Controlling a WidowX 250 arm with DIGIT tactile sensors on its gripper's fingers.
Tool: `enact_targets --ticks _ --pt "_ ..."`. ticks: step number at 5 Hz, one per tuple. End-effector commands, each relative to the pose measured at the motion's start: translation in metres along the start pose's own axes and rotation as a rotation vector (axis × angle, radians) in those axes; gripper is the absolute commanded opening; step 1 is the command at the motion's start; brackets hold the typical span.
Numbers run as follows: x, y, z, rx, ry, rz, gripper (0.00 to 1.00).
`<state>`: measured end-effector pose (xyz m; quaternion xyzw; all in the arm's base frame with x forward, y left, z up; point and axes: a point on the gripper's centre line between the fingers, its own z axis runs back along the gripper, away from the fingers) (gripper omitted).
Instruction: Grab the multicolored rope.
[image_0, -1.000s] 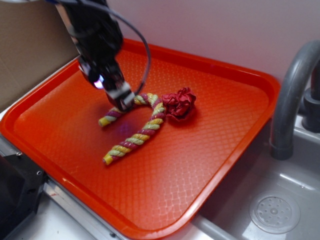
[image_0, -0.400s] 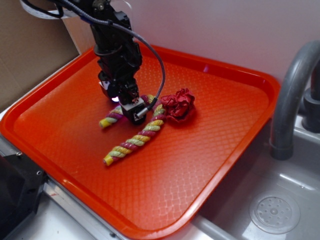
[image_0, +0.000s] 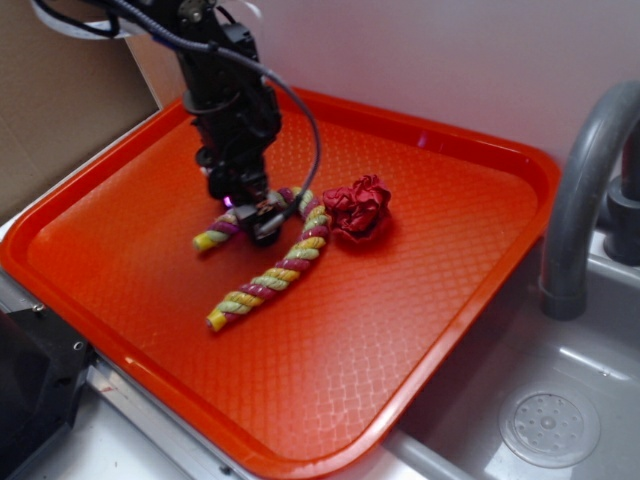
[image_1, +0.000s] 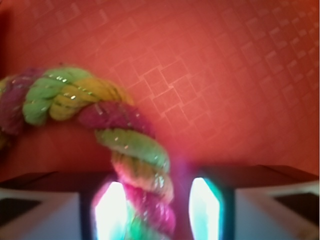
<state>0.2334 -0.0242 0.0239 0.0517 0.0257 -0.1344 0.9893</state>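
Note:
The multicolored rope (image_0: 272, 279), a twisted cord of yellow, green and maroon, lies in a U shape on the orange tray (image_0: 400, 300). My gripper (image_0: 257, 217) is down on the rope's shorter arm, close to the bend. In the wrist view the rope (image_1: 127, 145) runs down between my two fingers. It lies against the left finger (image_1: 107, 210), and a gap shows before the right finger (image_1: 205, 207). The gripper (image_1: 156, 202) is open around the rope.
A crumpled red object (image_0: 358, 207) sits right beside the rope's bend. A grey faucet (image_0: 585, 200) rises to the right of the tray over a sink with a drain (image_0: 548, 425). Brown cardboard (image_0: 60, 110) stands at the left.
My gripper has moved right and come down onto the rope's shorter arm, so its fingers now straddle the cord. The rope's shorter arm has moved slightly left.

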Motion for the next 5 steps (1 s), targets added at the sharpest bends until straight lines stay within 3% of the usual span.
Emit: enact_targets --ticks 1,2,3,4,5 --pt "-0.001 0.009 0.089 0.004 -0.014 0.076 0.00" --pt "-0.002 0.012 0.125 0.007 -0.027 0.106 0.00" --pt "-0.013 0.014 0.168 -0.032 -0.074 0.136 0.00" --pt "-0.025 0.014 0.191 -0.049 -0.097 0.163 0.00" --pt "-0.034 0.016 0.194 -0.103 -0.100 0.175 0.00"
